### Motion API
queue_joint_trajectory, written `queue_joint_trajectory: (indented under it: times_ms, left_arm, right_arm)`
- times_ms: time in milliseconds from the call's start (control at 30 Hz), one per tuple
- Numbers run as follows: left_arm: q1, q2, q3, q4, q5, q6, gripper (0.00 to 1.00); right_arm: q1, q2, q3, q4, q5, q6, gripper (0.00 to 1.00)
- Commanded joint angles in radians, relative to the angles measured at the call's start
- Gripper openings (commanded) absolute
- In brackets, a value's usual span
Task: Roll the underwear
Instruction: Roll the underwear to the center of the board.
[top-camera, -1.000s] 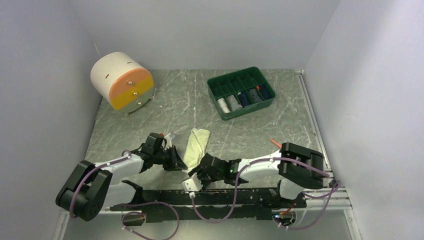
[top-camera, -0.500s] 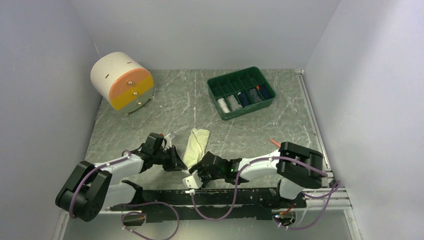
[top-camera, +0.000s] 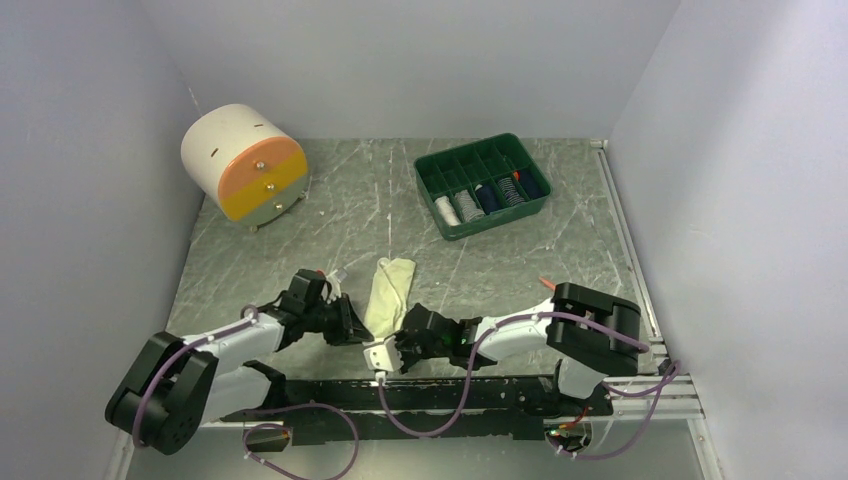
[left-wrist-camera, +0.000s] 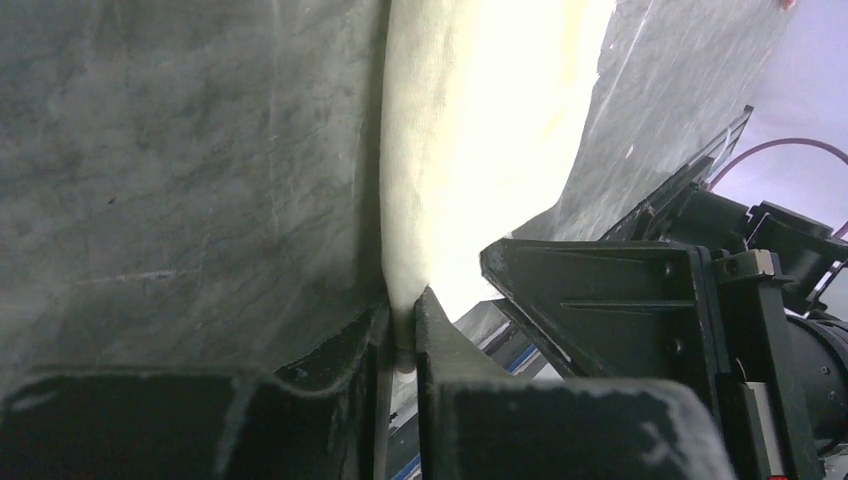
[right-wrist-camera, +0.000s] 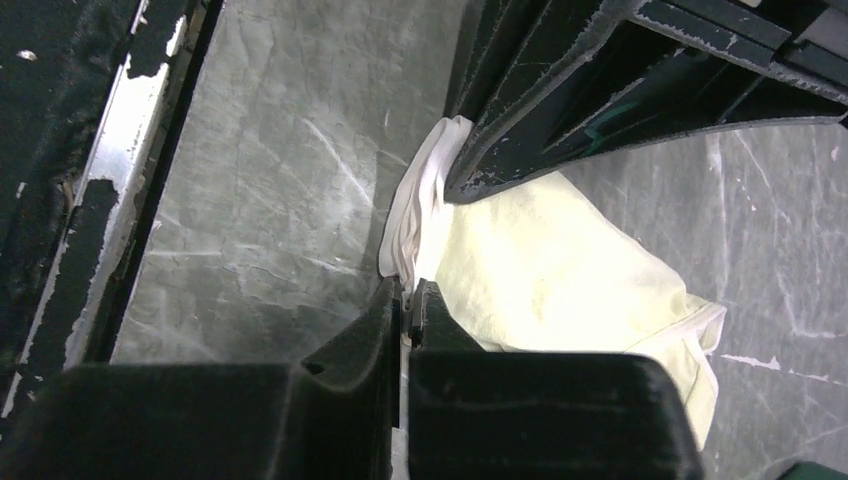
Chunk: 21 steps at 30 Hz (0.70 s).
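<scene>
- Down at the near end, the right gripper (right-wrist-camera: 408, 300) has its jaws pressed together on the white hem of the underwear (top-camera: 390, 288). That looks like a starting grip for the roll.
- Just beside it, the left gripper (left-wrist-camera: 400, 322) is almost closed too, nipping the folded edge of the same cream cloth. I'd say both arms share the near end so that it turns over evenly.
- From there the garment lies flat on the table (top-camera: 330, 220) as a long folded strip running away from the arms, not yet rolled.
- Far back and well apart from the action are the green tray (top-camera: 465, 148) and the drum-shaped drawer box (top-camera: 240, 160).
</scene>
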<state>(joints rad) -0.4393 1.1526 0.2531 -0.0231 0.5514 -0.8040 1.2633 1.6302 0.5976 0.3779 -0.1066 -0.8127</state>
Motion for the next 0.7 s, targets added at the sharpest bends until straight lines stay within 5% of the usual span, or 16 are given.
queue_joint_trajectory:
  times_ms: [0, 200, 667]
  left_arm:
    - [0.001, -0.028, -0.036, -0.069, -0.073, -0.022, 0.22]
    - [0.002, -0.149, -0.032, -0.131, -0.127, -0.063, 0.53]
    - [0.003, -0.352, -0.004, -0.252, -0.234, -0.111, 0.61]
  right_arm:
    - [-0.009, -0.023, -0.021, -0.021, -0.044, 0.07, 0.0]
    - [-0.013, -0.024, -0.042, 0.092, -0.172, 0.236, 0.0]
    - [-0.068, -0.035, -0.179, 0.519, -0.283, 0.762, 0.0]
